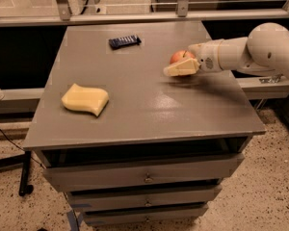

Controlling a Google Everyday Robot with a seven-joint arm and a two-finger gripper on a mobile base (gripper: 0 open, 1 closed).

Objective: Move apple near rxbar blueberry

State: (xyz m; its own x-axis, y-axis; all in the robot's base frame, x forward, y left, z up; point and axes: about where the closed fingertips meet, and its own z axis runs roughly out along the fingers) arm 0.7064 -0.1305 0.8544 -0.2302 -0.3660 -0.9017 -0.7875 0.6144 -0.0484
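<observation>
Claw: the claw (177,65) sat over the right part of the surface, close to the right edge and toward the back right corner; it reached in from the right side.
Claw state: it was closing around the apple; one cream-coloured finger (180,69) lay across the near, lower side of the fruit, and the other finger was hidden behind it.
Apple: the red-orange apple (183,56) was between the claw's fingers, so only its upper half showed above the near finger; a blurred shadow lay on the surface just below.
Rxbar blueberry: the dark navy rxbar blueberry (124,41) lay flat near the back edge, left of the middle, with its long side running roughly along that edge; it was well apart from the apple, to the apple's left and farther back.
Arm: the white arm (260,49) came in over the right edge, its rounded joint hanging outside the surface.
Sponge: a pale yellow wavy sponge (85,99) rested near the left edge, toward the front left corner, well apart from both task things.
Surface: the grey surface (149,105) topped a cabinet with drawers (144,174) showing below the front edge.
</observation>
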